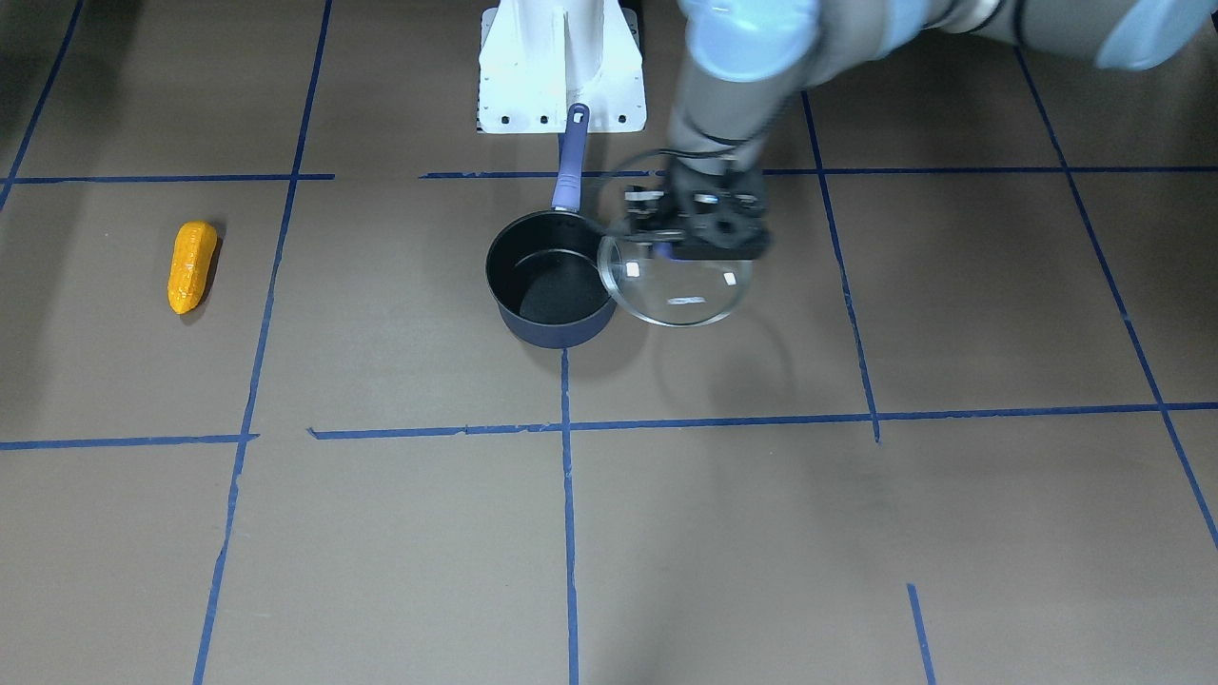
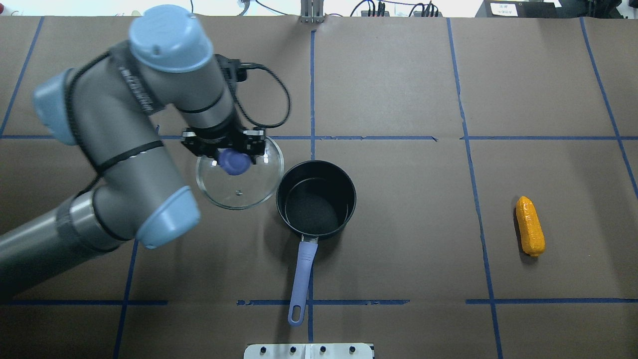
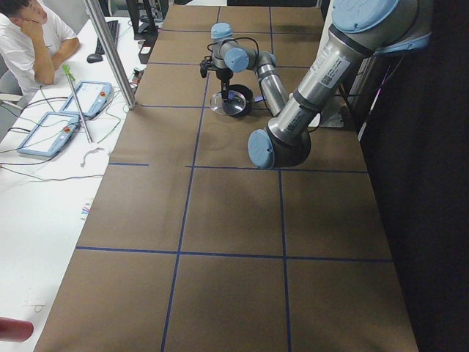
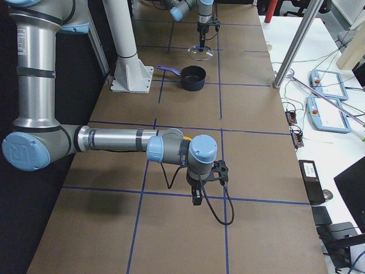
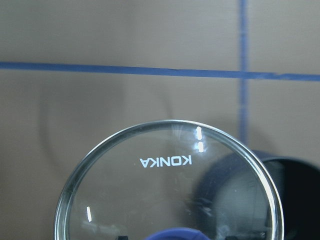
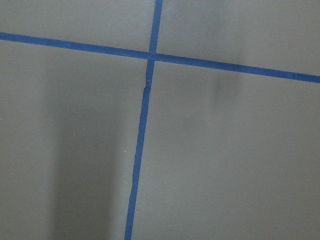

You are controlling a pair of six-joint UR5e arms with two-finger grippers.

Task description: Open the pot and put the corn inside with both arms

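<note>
The dark navy pot (image 2: 316, 199) stands open mid-table, black inside, its purple-blue handle (image 2: 302, 279) pointing toward the robot base. My left gripper (image 2: 232, 158) is shut on the purple knob of the glass lid (image 2: 239, 189) and holds it above the table just left of the pot. The lid fills the left wrist view (image 5: 170, 185), marked KONKA. The orange-yellow corn (image 2: 530, 226) lies on the paper far to the right, apart from everything. My right gripper (image 4: 197, 197) shows only in the exterior right view, low over the table, far from the corn; I cannot tell if it is open.
The white base stand (image 1: 561, 67) sits just past the end of the pot handle. Blue tape lines (image 2: 312, 89) cross the brown paper. An operator (image 3: 33, 37) sits at a side table with tablets beyond the far edge.
</note>
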